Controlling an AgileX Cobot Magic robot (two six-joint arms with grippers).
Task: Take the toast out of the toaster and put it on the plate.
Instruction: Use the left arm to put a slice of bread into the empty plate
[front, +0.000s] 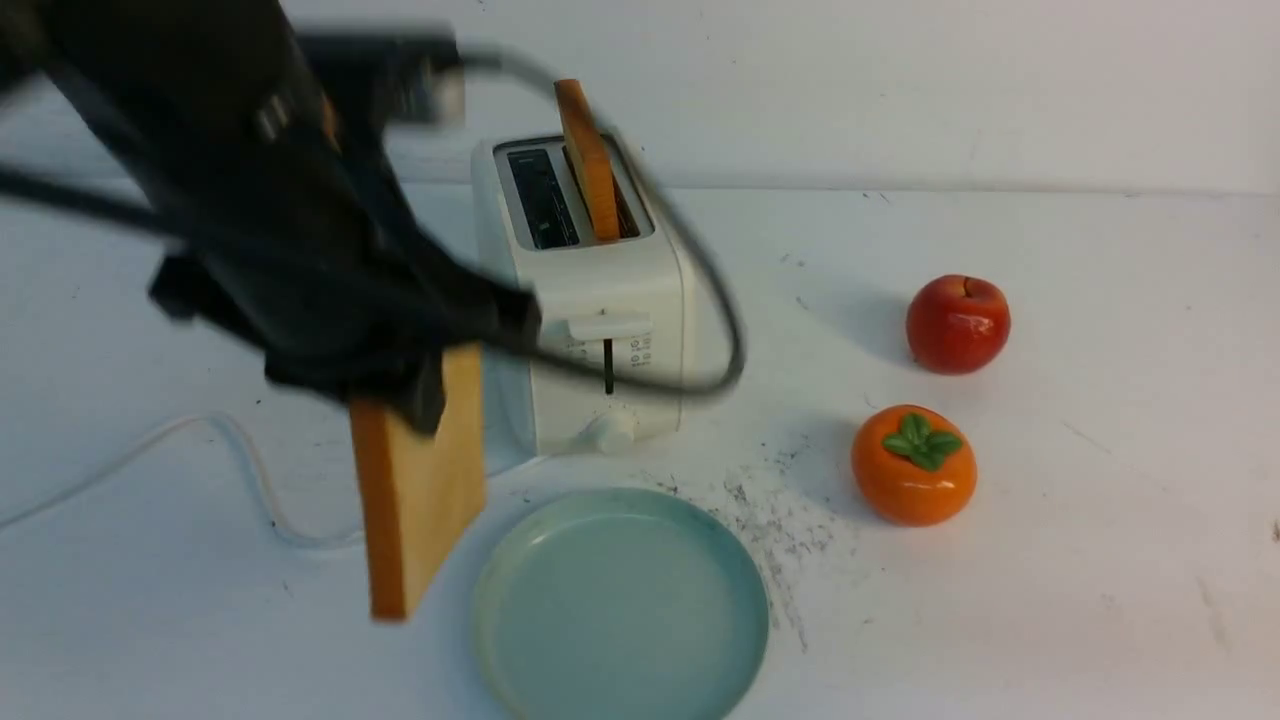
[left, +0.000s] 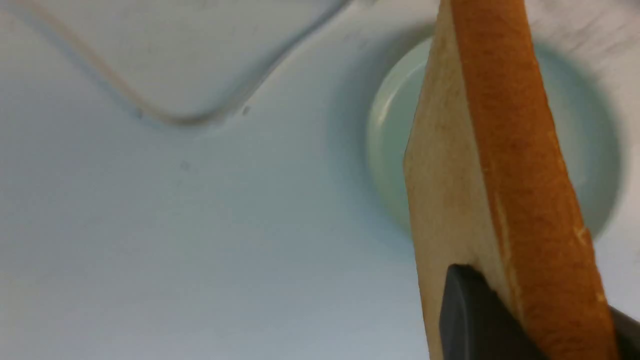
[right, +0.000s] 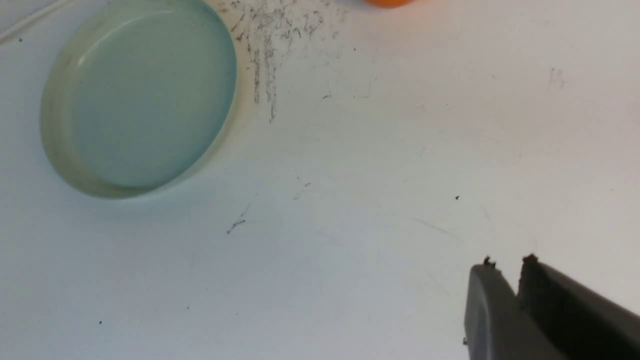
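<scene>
Gripping a flat, crusted toast slice (front: 425, 500), left pincer (front: 408, 398) hangs near round plate (front: 640, 625).

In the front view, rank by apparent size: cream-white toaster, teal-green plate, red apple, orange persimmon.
1. Cream-white box toaster and round teal-green plate: too alike to rank; frame edge crops the plate.
2. Orange persimmon with green leaves, though nearer the camera.
3. Red apple.

A robotics test lab rather than a home kitchen: a scuffed white bench (front: 1100, 560) against a plain white wall (front: 900, 90) carries a toaster (front: 590, 300), a plate (front: 620, 610), a glossy toy-like apple (front: 958, 324) and persimmon (front: 913, 465), beneath a black, cabled robot arm (front: 250, 180).
</scene>
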